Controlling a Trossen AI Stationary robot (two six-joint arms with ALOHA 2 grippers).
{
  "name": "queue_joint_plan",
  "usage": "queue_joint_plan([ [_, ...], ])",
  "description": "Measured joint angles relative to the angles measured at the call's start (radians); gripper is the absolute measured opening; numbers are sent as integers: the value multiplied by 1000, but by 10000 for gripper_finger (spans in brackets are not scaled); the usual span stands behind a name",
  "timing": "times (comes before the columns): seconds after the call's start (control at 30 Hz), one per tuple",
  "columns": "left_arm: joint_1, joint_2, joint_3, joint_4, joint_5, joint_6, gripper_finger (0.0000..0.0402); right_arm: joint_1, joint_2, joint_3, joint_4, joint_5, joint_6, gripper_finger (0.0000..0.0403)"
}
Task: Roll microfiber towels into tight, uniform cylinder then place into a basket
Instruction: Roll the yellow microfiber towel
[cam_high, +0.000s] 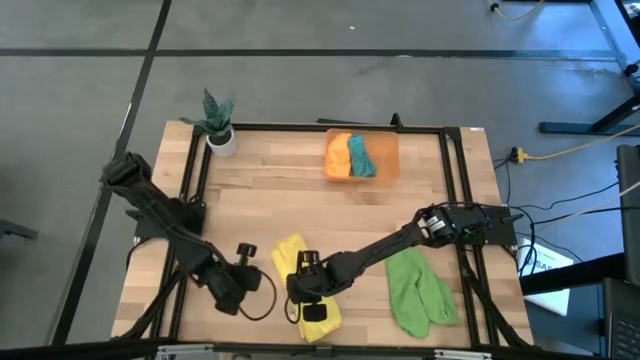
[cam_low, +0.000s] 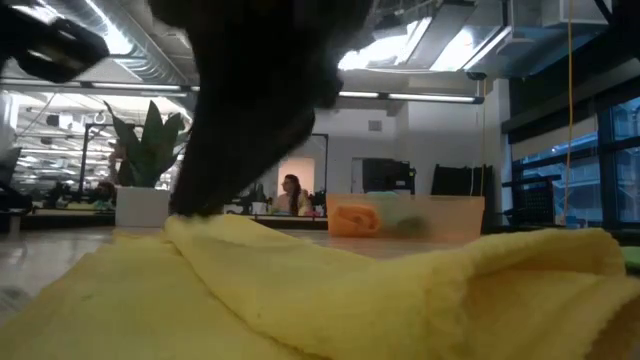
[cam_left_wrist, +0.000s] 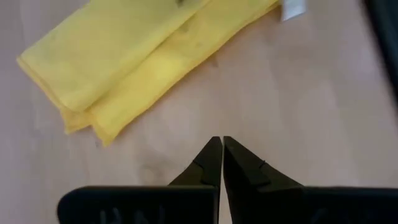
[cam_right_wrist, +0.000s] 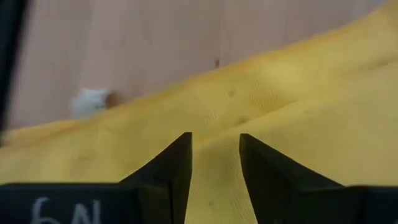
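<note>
Yellow cloth takes up the lower part of the low view: the yellow towel (cam_high: 303, 283) lies folded into a long strip near the front edge of the wooden surface (cam_high: 300, 200), about midway along it. The right hand (cam_high: 313, 303) is down over this towel, its two fingers (cam_right_wrist: 168, 174) parted with a gap between them and the fabric showing through that gap in the right wrist view; the tips sit on or just above the cloth, and I cannot tell whether they pinch any of it. A small white tag (cam_right_wrist: 92, 101) shows at the towel's edge.

The left hand (cam_high: 243, 262) is in motion just beside the yellow towel, toward the front left corner, with its fingertips (cam_left_wrist: 211, 155) pressed together and holding nothing; bare wood lies beneath it.

The light green towel (cam_high: 417, 287) lies crumpled and unrolled near the front right corner, apart from the yellow one. The basket (cam_high: 388, 148), of translucent orange plastic, stands at the back edge near the middle. Inside it the orange towel (cam_high: 339, 157) and the teal towel (cam_high: 360, 157) lie side by side, touching. A white pot with a green plant (cam_high: 218, 124) stands at the back left corner.
</note>
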Motion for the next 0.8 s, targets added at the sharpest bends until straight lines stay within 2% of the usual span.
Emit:
queue_joint_plan([
  [0.17,-45,-55,0,-15,-1,-23,6,1,0,-55,87,8,2,136],
  [0.3,-69,-93,0,-14,-1,-67,6,2,3,-83,96,103,31,136],
  [0.43,-99,-108,0,-11,-3,-119,6,0,2,-101,102,126,55,136],
  [0.6,-139,-107,0,-12,-5,-119,6,2,2,-101,99,172,56,136],
  [0.8,-155,-107,0,-12,-14,-81,6,8,2,-96,77,280,55,134],
])
